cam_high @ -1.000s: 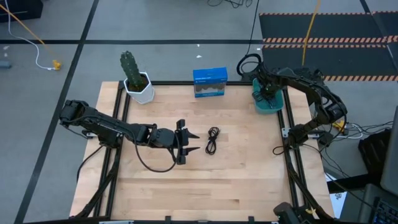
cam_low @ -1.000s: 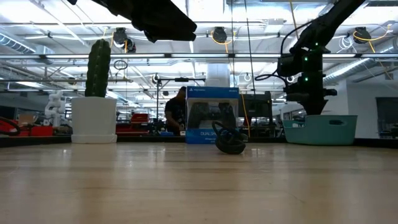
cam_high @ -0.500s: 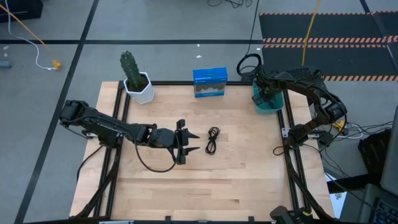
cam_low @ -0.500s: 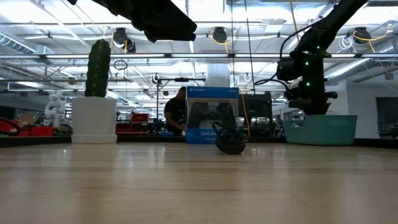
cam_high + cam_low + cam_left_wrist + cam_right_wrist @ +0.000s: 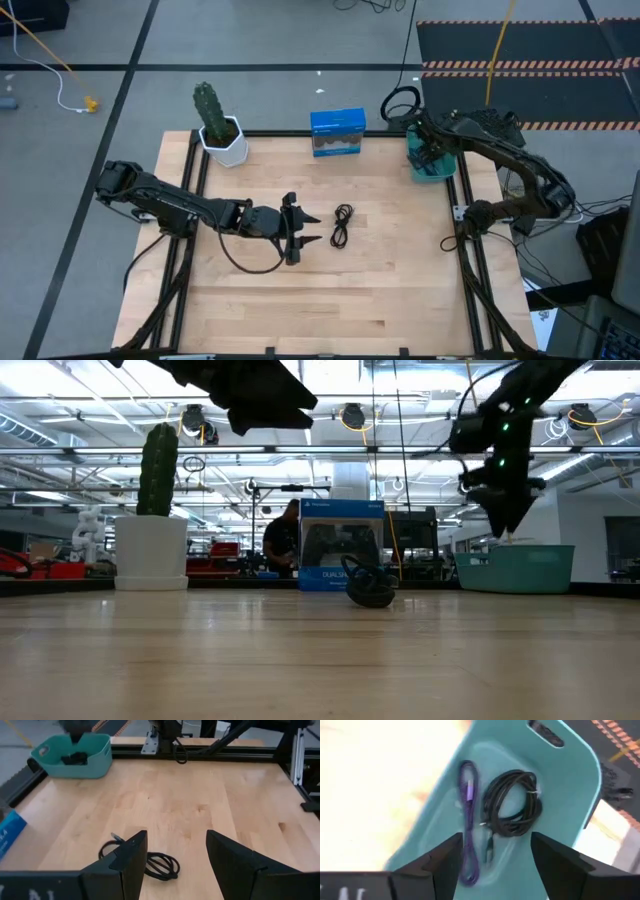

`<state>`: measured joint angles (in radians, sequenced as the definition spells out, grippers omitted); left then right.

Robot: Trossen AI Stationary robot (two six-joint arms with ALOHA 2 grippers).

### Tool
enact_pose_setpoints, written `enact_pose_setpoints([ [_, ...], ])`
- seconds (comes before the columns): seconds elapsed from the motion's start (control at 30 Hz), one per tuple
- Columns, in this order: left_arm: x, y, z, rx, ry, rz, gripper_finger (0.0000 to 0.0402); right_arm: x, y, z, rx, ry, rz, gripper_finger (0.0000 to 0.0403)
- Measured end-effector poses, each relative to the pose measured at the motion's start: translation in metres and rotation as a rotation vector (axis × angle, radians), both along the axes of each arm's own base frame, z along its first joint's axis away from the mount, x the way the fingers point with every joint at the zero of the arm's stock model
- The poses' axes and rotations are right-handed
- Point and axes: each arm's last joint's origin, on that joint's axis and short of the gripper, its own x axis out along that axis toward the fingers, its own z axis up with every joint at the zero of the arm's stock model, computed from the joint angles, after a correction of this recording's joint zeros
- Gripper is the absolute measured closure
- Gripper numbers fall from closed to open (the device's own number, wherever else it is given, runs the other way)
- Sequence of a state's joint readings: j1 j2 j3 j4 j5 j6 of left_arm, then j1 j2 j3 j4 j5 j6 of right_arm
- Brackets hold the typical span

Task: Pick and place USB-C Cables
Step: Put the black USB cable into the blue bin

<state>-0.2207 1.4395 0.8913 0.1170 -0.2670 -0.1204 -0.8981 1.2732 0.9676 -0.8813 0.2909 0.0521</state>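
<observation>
One black USB-C cable lies coiled on the table's middle; it also shows in the left wrist view and the low view. My left gripper hovers open just left of it, its fingers pointing toward the table's right. In the teal bin at the far right lie a blue-purple cable and a black bundled cable. My right gripper hangs open above the bin, with nothing between its fingers.
A cactus in a white pot stands at the far left. A blue box is at the far middle. A large black cable ring lies behind the bin. Bare wood spreads over the table's near half.
My right gripper has risen from the teal bin's mouth and now hangs higher above it, tipped somewhat.
</observation>
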Motion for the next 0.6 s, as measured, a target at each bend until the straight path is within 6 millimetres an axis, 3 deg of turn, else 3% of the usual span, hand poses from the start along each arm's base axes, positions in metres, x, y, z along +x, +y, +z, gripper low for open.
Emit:
enact_pose_setpoints([
  [0.27, 0.0, -0.002, 0.001, -0.048, -0.004, 0.058, 0.0197, -0.011, 0.054, 0.04, -0.042, -0.195, 0.064, 0.0172],
  [0.6, 0.009, 0.003, 0.041, 0.061, -0.06, 0.191, 0.0197, -0.027, 0.114, 0.064, -0.092, -0.39, 0.165, 0.0172],
])
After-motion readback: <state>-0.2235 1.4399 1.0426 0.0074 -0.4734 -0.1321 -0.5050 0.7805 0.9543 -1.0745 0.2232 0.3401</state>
